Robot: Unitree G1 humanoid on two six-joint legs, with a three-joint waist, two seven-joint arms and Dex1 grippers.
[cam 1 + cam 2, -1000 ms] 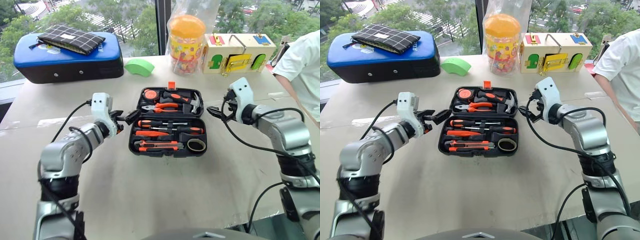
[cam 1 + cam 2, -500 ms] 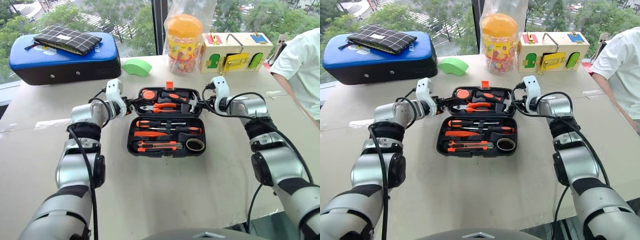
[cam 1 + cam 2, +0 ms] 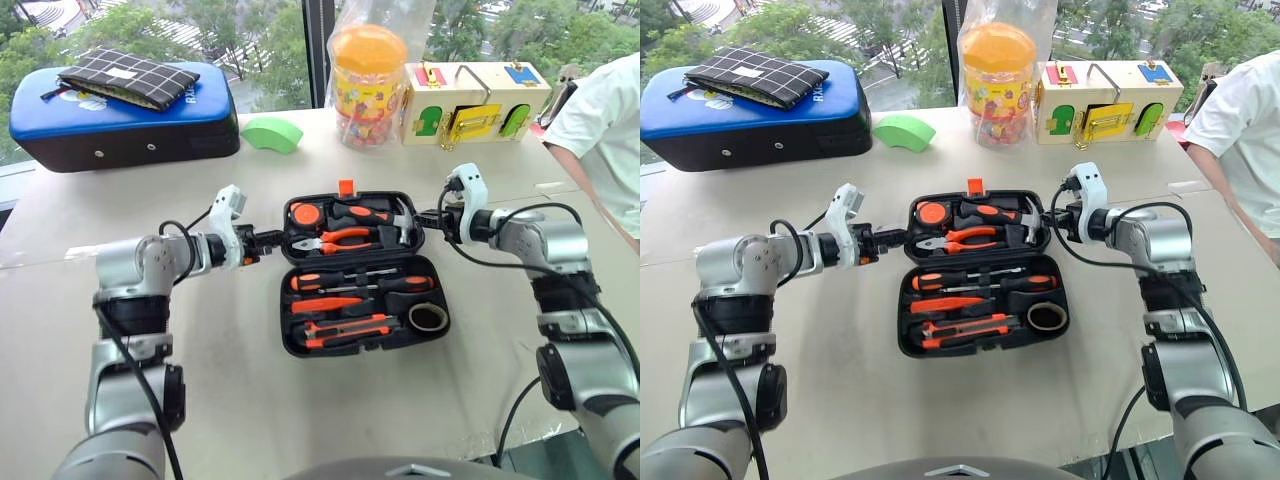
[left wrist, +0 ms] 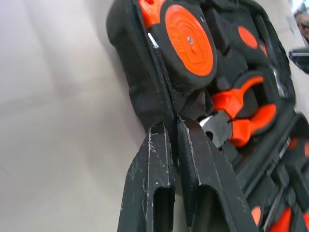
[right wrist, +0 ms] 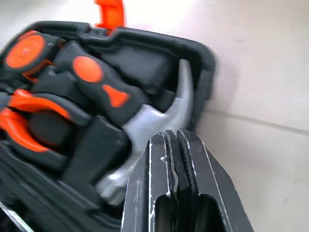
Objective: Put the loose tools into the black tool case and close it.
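The black tool case (image 3: pixel 288 305) lies open mid-table. Its near half holds two screwdrivers (image 3: pixel 345 281), a slim orange tool (image 3: pixel 325 303), a utility knife (image 3: pixel 345 328) and a tape roll (image 3: pixel 428 318). The far half holds a tape measure (image 3: pixel 303 213), pliers (image 3: pixel 345 237) and a hammer (image 3: pixel 385 213). My left gripper (image 3: pixel 272 238) is shut on the far half's left rim (image 4: pixel 140 92), one finger on each side of the wall. At the right rim (image 5: pixel 205 92), my right gripper (image 3: pixel 432 225) is shut, its tips beside the hammer head (image 5: pixel 159 121).
A blue-topped case (image 3: pixel 120 115) with a checked pouch (image 3: pixel 130 78) stands at the back left. A green block (image 3: pixel 272 133), a sweets jar (image 3: pixel 368 75) and a wooden latch box (image 3: pixel 475 100) line the back. A person's white sleeve (image 3: pixel 605 120) shows at the right.
Both grippers have gone from open to shut at the sides of the far half. The case has slid to the right and turned a little.
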